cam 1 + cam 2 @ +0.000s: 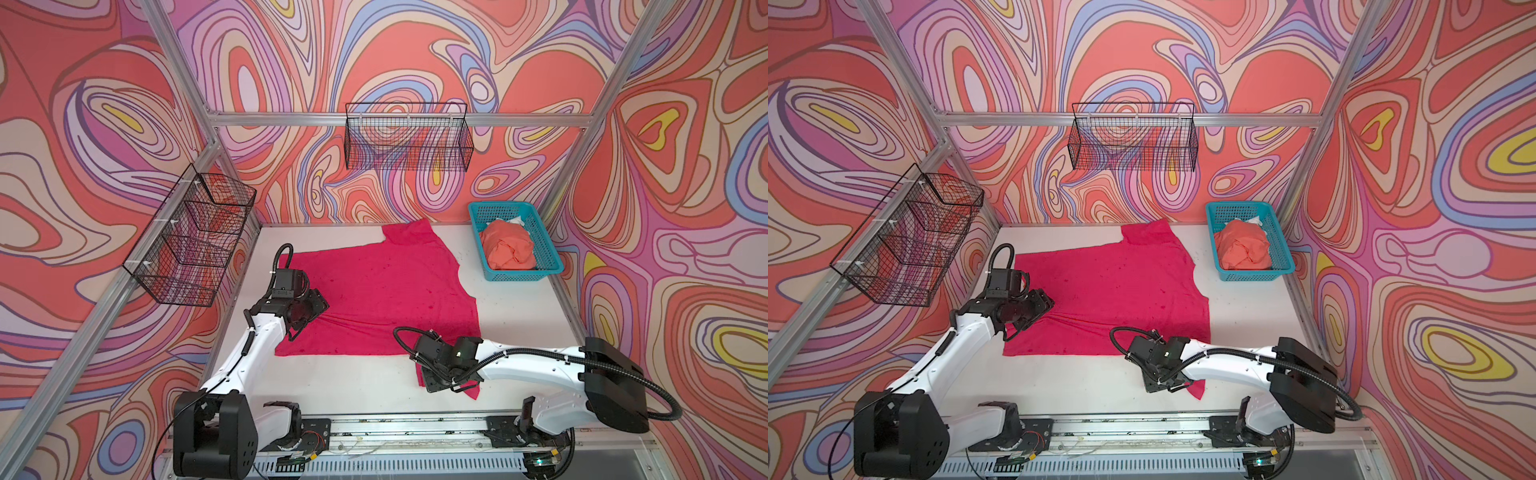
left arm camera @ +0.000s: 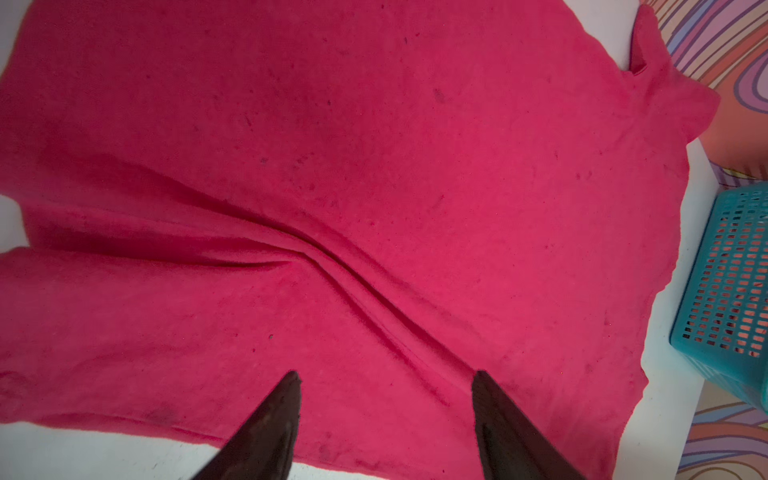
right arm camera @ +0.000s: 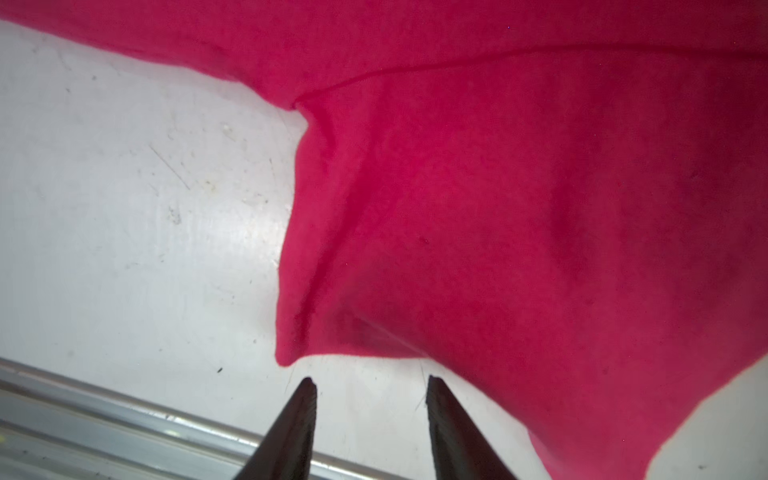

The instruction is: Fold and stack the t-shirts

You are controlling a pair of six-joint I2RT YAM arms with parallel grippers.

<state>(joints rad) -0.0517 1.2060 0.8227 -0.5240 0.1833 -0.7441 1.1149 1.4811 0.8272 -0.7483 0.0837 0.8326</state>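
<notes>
A magenta-pink t-shirt [image 1: 382, 291] [image 1: 1113, 291] lies spread on the white table [image 1: 515, 316], with a few creases near its left edge. My left gripper [image 1: 311, 309] [image 1: 1040, 307] hovers over that left edge; in the left wrist view it [image 2: 386, 376] is open above the cloth [image 2: 374, 187], holding nothing. My right gripper [image 1: 432, 382] [image 1: 1156, 382] is at the shirt's near sleeve [image 1: 471, 390]. In the right wrist view it [image 3: 371, 380] is open over bare table, just off the sleeve's hem [image 3: 519, 187]. A coral-orange t-shirt [image 1: 507, 249] [image 1: 1241, 249] lies crumpled in the teal basket [image 1: 498, 204].
The teal basket [image 1: 1237, 204] [image 2: 731, 282] stands at the back right of the table. Black wire baskets hang on the back wall [image 1: 409, 137] and on the left wall [image 1: 191, 241]. A metal rail [image 1: 407, 424] runs along the table's front edge.
</notes>
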